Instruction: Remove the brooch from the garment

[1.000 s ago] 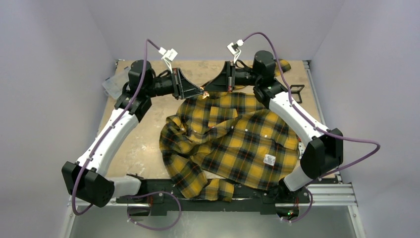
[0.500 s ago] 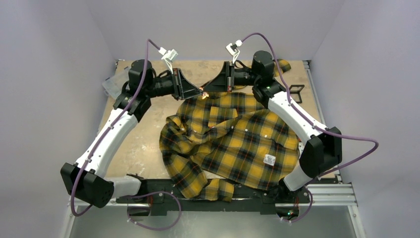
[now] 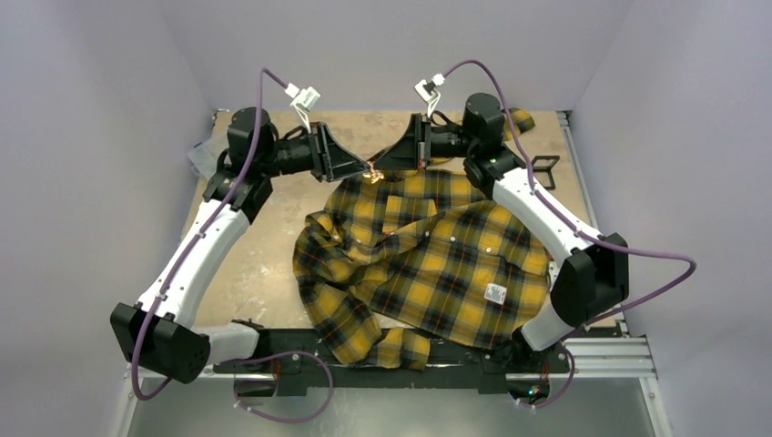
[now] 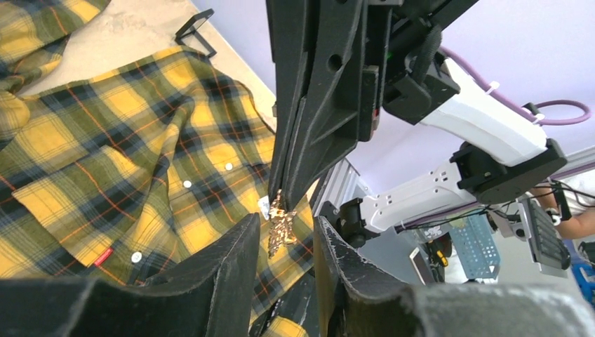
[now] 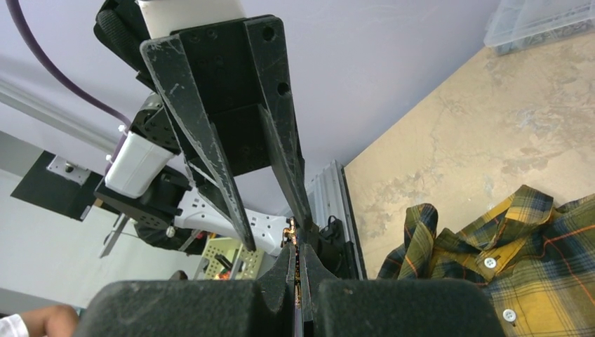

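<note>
One end effector (image 5: 297, 247) tight around brooch (image 4: 281, 225)

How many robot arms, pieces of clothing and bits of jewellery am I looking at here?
Robot arms: 2, the left arm and the right arm
Clothing: 1, the plaid flannel shirt
Jewellery: 1, the brooch
Total: 4

brooch (image 3: 370, 173) — too small for detail from above | garment (image 3: 428, 264) — right hem hidden under right arm (image 3: 537, 214)

The tiny golden brooch (image 4: 281, 226) is dangling at upper centre, just above the far edge of the yellow-and-black plaid garment (image 3: 437, 255), which is lying spread out mid-frame.
</note>
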